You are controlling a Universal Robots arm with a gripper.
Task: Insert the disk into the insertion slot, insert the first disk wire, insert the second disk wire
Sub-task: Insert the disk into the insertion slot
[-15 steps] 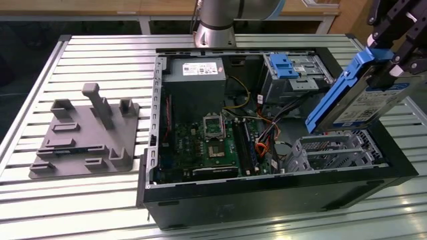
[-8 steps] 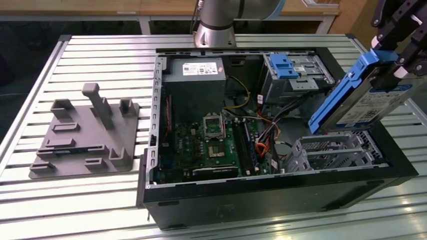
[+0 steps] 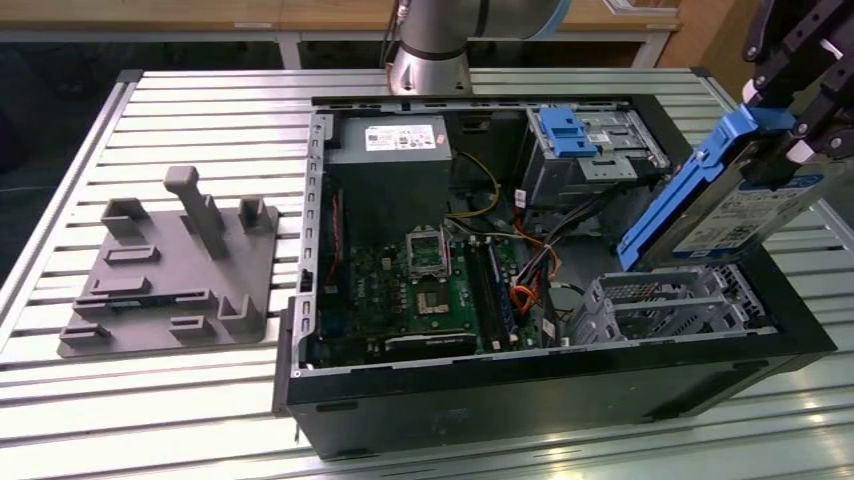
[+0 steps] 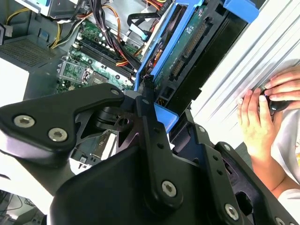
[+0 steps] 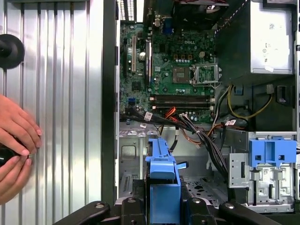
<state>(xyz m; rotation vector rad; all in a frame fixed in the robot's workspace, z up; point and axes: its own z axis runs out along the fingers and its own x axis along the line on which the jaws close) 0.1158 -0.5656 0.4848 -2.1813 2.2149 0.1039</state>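
In the exterior view my gripper (image 3: 790,140) is shut on the disk (image 3: 727,215), a silver drive with white labels in a bright blue carrier. The disk hangs tilted, its lower end just above the insertion slot (image 3: 667,305), a low silver perforated cage in the near right corner of the open computer case (image 3: 534,385). In the first wrist view the blue carrier (image 5: 164,180) stands between the black fingers (image 5: 133,208), with the perforated cage (image 5: 129,180) below. In the second wrist view the disk (image 4: 180,40) shows edge-on. A bundle of orange and black wires (image 5: 197,131) lies loose beside the cage.
A taller grey bay with a blue latch (image 3: 587,145) stands behind the cage. The motherboard (image 3: 427,285) and a grey power supply (image 3: 387,150) take up the case's other side. A grey fixture plate (image 3: 160,270) lies on the exterior view's left. A person's hands (image 5: 14,140) rest on the slatted table beside the case.
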